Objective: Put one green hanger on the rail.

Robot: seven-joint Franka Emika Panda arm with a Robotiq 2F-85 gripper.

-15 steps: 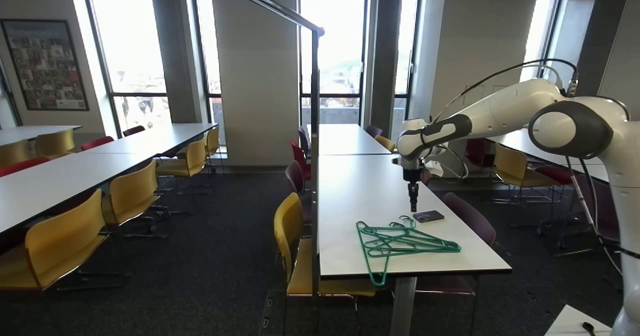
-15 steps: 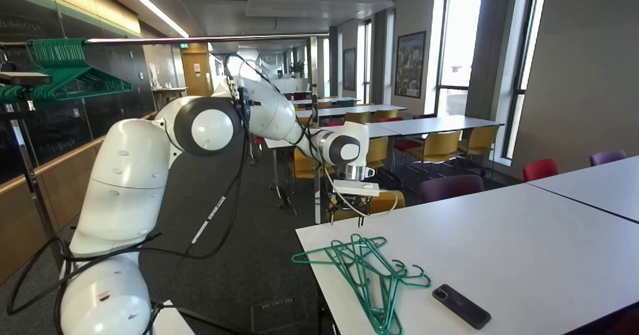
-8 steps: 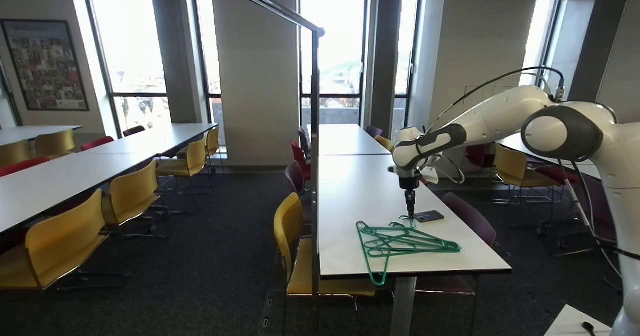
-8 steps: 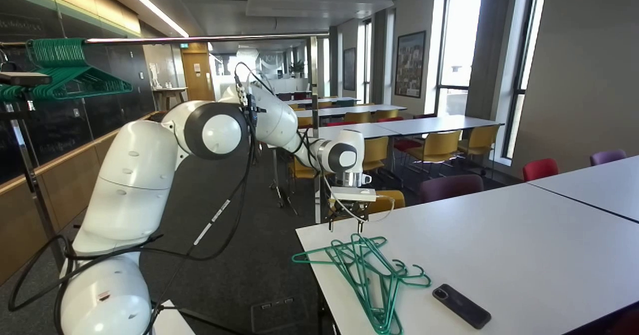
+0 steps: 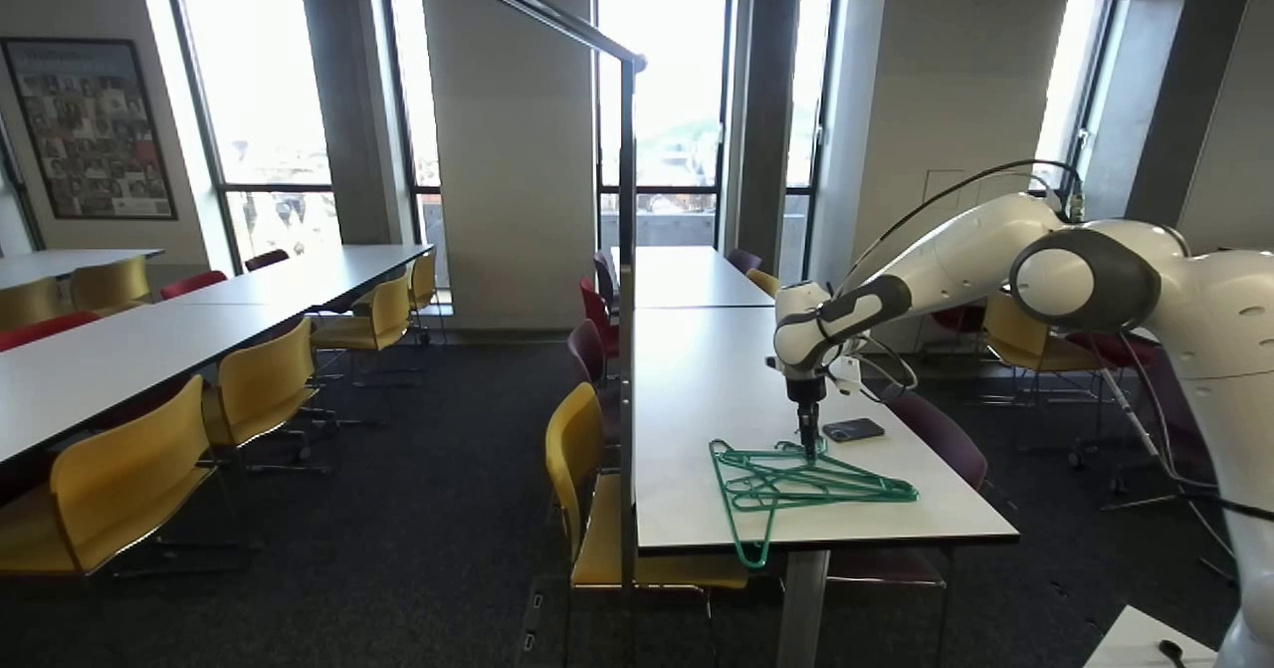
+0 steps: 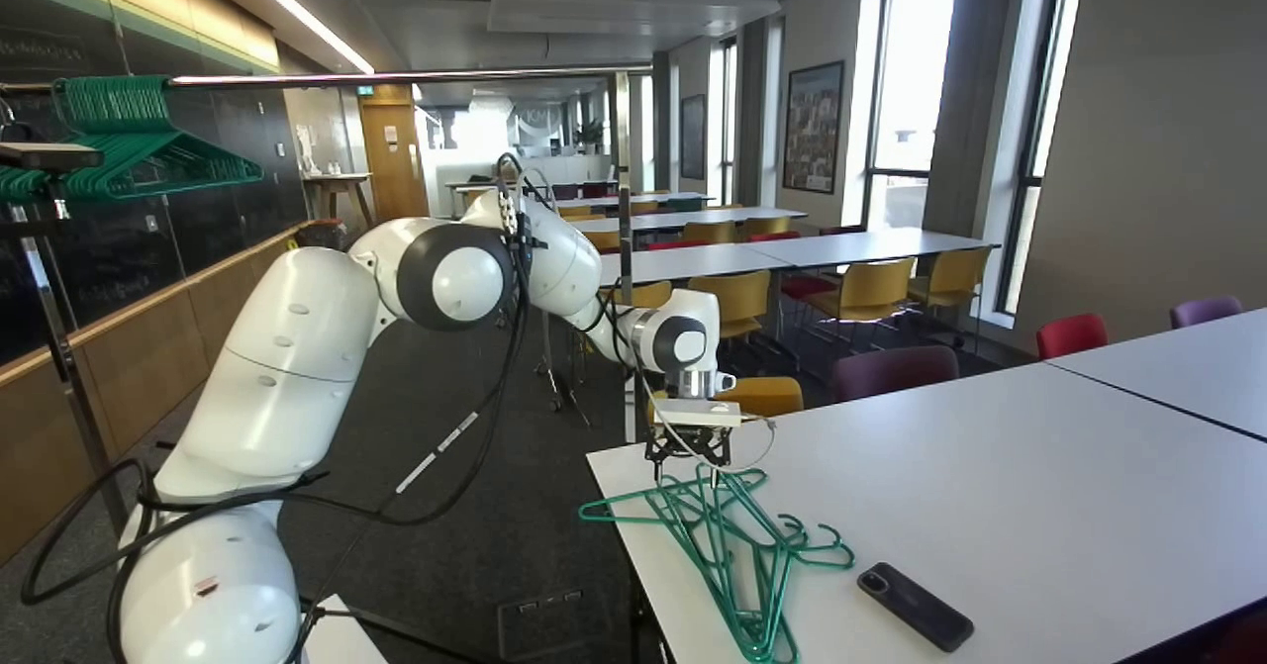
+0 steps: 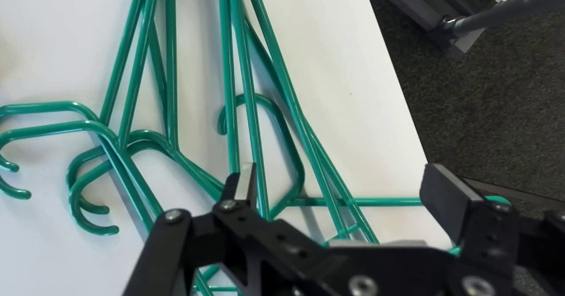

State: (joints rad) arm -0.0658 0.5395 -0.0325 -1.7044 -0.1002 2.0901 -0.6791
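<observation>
Tool (image 7: 340, 183) spread, empty; green hanger (image 7: 287, 77) looks light, stiff (probably slippery); best pinched singly, along one sloping side.

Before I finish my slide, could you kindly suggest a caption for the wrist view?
Open gripper at a jumble of overlapping green hangers on a white table, with dark floor at right.

This looks like a shared study or meeting room: long white desks (image 5: 149, 344) in rows, lined with chairs (image 5: 129, 474) (mostly yellow, some red or purple), a framed poster (image 5: 90, 130), tall windows (image 5: 662, 101) and a dark wallboard (image 6: 233, 115).
</observation>
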